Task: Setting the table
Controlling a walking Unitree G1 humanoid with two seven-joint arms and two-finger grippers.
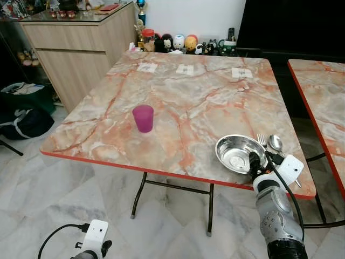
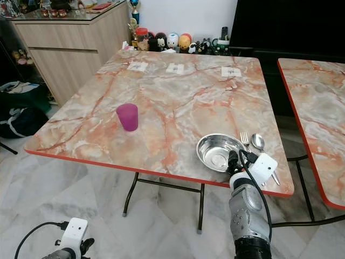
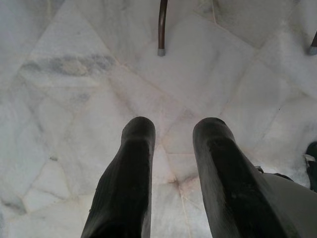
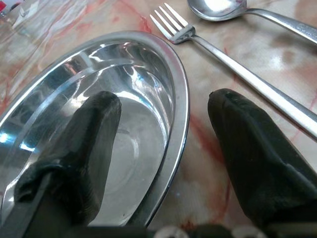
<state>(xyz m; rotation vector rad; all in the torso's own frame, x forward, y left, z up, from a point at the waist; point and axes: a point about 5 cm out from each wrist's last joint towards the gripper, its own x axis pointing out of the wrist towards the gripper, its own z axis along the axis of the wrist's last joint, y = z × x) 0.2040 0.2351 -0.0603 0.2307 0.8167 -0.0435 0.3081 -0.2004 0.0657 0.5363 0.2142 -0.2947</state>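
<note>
**Right gripper straddles the rim of the steel bowl at the table's near right corner**

The steel bowl (image 1: 237,153) is shallow, round and shiny, with a rolled rim and bright reflections inside; it holds nothing. It sits on the marble-patterned table (image 1: 194,102), close to the red front edge at the right. Just to its right lie a fork (image 4: 233,62) and a spoon (image 4: 233,10), side by side, heads pointing away from the robot, neither touching the bowl.

Going left to right: the left gripper (image 3: 173,163) hangs low over the pale marble floor (image 3: 74,74), its fingers parted with nothing between them, and a table leg (image 3: 162,27) stands ahead of it. On the table's left half a purple cup (image 1: 143,118) stands upright, well apart from the bowl. Three white paper pieces (image 1: 185,69) lie in a row near the far edge. Beyond that edge a cluster of small figurines (image 1: 178,42) sits against the wall, with a wooden cabinet (image 1: 75,48) to the left and dark bags (image 1: 21,116) on the floor beside it.

The right gripper (image 4: 163,124) is at the bowl's near right rim, spread apart: one finger (image 4: 84,148) hangs over the inside of the bowl, the other (image 4: 257,153) over the tabletop between bowl and fork. The rim runs between them, ungripped. A second table (image 1: 323,91) stands at the far right.
</note>
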